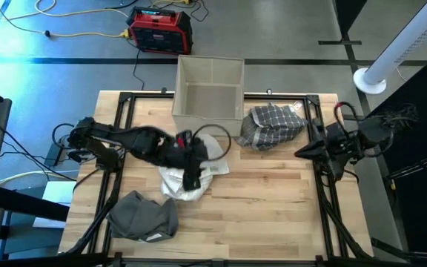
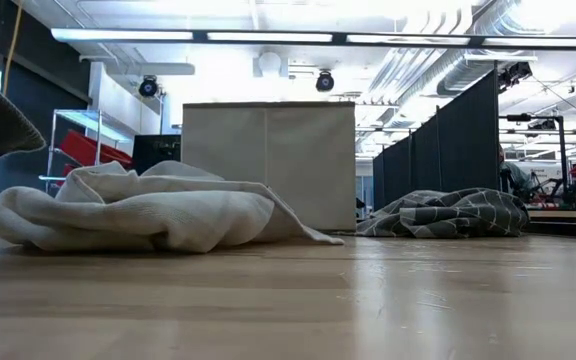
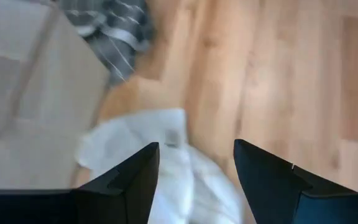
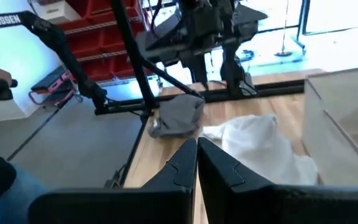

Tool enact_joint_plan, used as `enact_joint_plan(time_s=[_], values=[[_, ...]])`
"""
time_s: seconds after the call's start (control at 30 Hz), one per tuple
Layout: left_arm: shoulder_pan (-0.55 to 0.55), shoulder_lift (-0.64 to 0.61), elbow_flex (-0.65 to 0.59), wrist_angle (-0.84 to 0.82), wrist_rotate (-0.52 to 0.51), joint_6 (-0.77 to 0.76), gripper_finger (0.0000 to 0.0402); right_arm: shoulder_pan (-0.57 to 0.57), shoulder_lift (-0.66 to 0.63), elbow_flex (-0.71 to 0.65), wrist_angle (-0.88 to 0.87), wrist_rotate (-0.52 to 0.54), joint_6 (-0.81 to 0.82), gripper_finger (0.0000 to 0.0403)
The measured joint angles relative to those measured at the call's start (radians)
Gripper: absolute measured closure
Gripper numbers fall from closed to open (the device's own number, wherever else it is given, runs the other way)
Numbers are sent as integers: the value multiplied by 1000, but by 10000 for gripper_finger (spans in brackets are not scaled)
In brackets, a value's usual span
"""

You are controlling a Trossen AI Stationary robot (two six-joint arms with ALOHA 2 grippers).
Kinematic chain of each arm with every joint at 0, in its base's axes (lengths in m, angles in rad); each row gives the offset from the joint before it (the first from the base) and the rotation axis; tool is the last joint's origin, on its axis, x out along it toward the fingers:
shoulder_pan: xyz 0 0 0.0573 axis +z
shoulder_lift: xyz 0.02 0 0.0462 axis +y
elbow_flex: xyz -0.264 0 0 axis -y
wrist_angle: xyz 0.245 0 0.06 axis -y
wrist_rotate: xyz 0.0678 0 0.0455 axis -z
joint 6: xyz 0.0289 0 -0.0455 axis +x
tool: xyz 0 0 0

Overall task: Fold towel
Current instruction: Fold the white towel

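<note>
A crumpled white towel (image 1: pixel 186 182) lies bunched on the wooden table near its middle. It also shows in the low view (image 2: pixel 138 207) and between my left fingers in the left wrist view (image 3: pixel 179 168). My left gripper (image 1: pixel 192 178) (image 3: pixel 196 155) hangs open above it, pointing down, with one finger over each side of the heap and no touch that I can see. My right gripper (image 1: pixel 301 153) (image 4: pixel 197 147) is shut and waits at the table's right side, pointing toward the middle.
A beige fabric box (image 1: pixel 209 87) stands at the far edge, just behind the white towel. A grey checked cloth (image 1: pixel 273 124) lies bunched to the right of the box. A dark grey cloth (image 1: pixel 144 216) is heaped near the front left corner. Bare wood (image 1: pixel 265 200) lies at near right.
</note>
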Motion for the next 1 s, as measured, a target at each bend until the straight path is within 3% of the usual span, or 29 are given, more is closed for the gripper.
enact_joint_plan(time_s=[0.13,0.43,0.63,0.73,0.9,1.0], values=[[-97,2,-57,-49,-16,-71,202,-45,159,0,-9,38,38,402],[-259,-21,-247,-79,49,-146,225,-68,457,0,123,-67,258,394],[-424,-100,-446,20,-31,-244,248,-70,610,0,225,-107,349,379],[-460,-154,-541,126,-62,-299,258,-74,681,0,269,-85,300,345],[-499,-237,-680,280,-110,-392,274,-99,773,0,288,117,228,269],[-516,-277,-752,361,-131,-448,284,-140,824,0,343,111,170,236]])
